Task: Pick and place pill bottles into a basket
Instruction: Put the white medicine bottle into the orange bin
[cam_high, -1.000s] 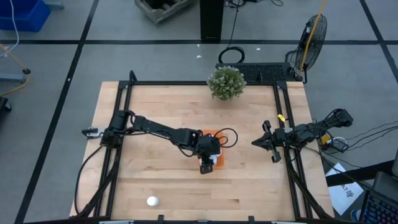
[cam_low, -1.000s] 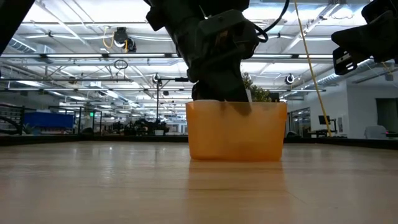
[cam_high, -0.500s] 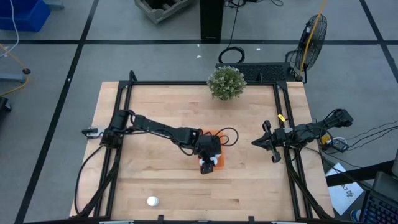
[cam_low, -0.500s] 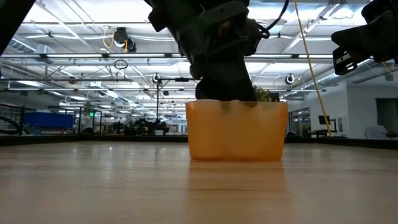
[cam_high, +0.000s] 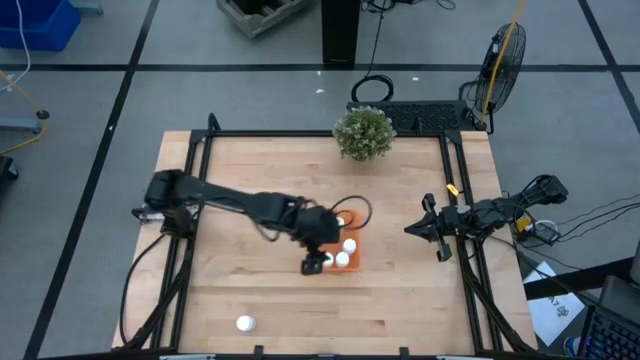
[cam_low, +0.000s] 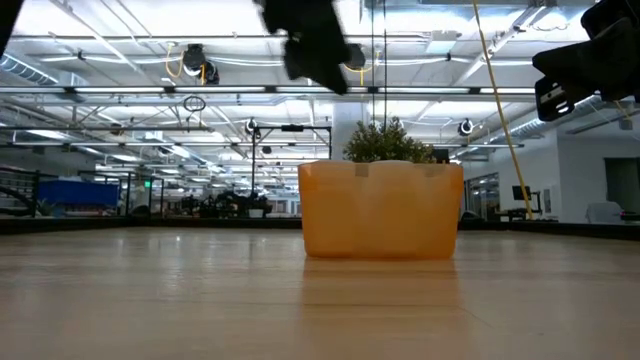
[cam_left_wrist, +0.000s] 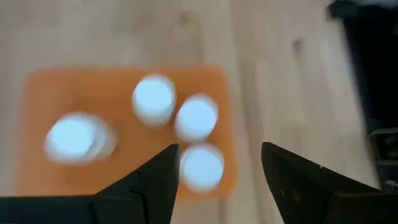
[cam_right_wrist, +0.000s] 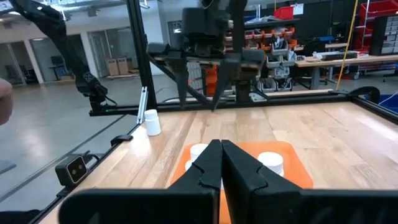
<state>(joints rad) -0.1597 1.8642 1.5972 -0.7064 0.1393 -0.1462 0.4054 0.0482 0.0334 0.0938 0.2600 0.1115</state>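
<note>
The orange tray (cam_high: 334, 235) stands mid-table and holds several small white pill bottles (cam_left_wrist: 196, 117), upright on its floor; three stand close together and one (cam_left_wrist: 73, 137) stands apart. Another bottle (cam_high: 245, 323) stands on the table near the near-left corner; it also shows in the right wrist view (cam_right_wrist: 151, 121). My left gripper (cam_left_wrist: 221, 180) is open and empty above the tray's near side (cam_high: 312, 264), high over the tray in the low view (cam_low: 310, 40). My right gripper (cam_high: 415, 229) is shut and empty, held above the table's right side.
A green potted plant (cam_high: 364, 132) stands at the far edge, behind the tray (cam_low: 380, 210) in the low view. Black frame rails (cam_high: 455, 200) run along the table's left and right sides. Bare wood lies between the tray and the lone bottle.
My left gripper has risen out of the tray, high above its rim, and has drawn a little toward the table's left edge. The bottles in the tray, hidden under it before, now show.
</note>
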